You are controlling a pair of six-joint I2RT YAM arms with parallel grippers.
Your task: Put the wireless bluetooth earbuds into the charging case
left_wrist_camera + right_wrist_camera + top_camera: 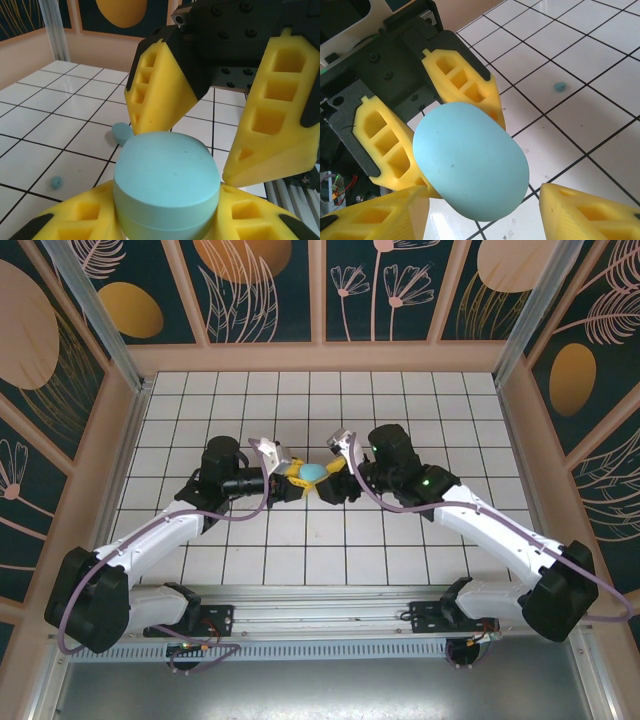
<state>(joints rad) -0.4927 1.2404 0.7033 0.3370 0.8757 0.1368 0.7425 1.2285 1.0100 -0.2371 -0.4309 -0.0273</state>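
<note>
Left wrist view: left pincer (167,224) is clamped on the closed charging case (167,175), right pincer (194,150) hangs open facing it head-on, and an earbud (56,182) lies loose on the surface (50,102) at the lower left.

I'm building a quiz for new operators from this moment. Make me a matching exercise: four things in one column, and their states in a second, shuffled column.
1. light-blue pebble-shaped plastic charging case
2. left end effector
3. right end effector
4. tiny light-blue rounded plastic earbud

A. lying loose on the white tiled floor
B. open, gripping nothing
C. lid closed, held off the floor
D. shut on the case

Pairs: 1-C, 2-D, 3-B, 4-A
</note>
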